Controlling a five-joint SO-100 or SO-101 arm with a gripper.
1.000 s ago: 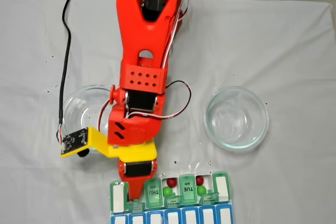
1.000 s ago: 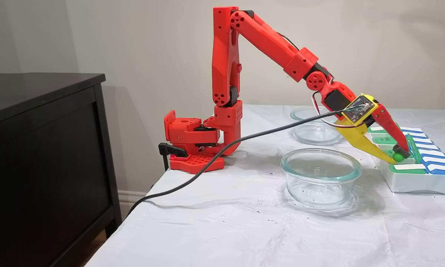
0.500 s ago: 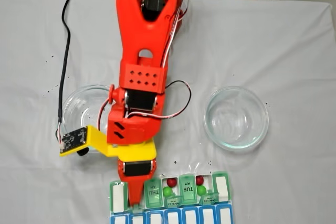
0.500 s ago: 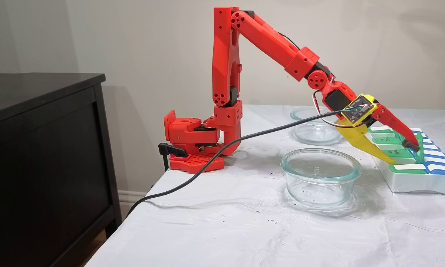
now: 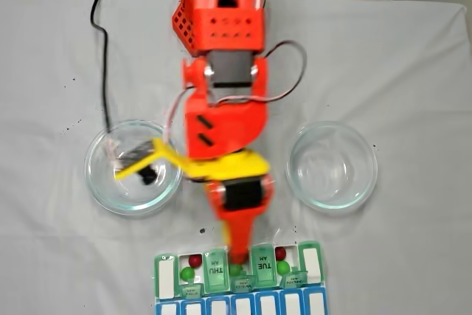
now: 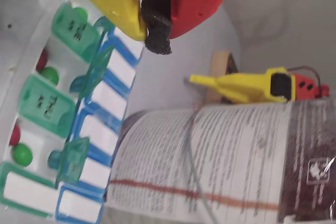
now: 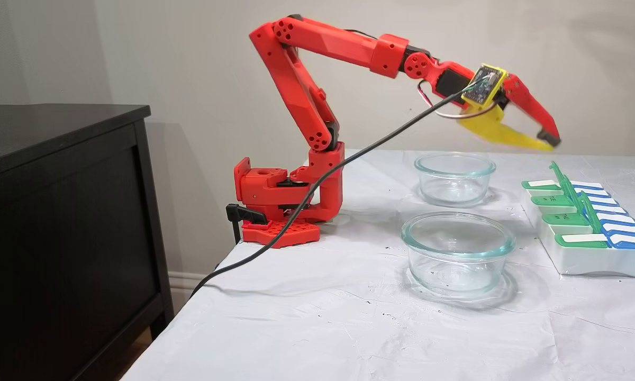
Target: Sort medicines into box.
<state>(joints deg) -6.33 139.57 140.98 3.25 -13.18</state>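
Gripper point(image 7: 549, 143) aloft, yellow and red plastic fingers pinched together on bare black foam pad, carrying nothing. Below: flat white pill box point(image 7: 587, 259), translucent green lids; glossy green pill point(image 5: 187, 274) and dark red pill point(image 5: 195, 260) in open cell.

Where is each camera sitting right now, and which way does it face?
A fixed view: overhead, looking straight down on the table; red arm enters from the top, hand above the box, glass dishes either side.
Wrist view: rides on the hand, looking past its closed fingertips down onto the box; green pills show.
Another fixed view: table-level from the side, whole arm from base to raised hand.
Shared: both fixed views show the dishes and box.
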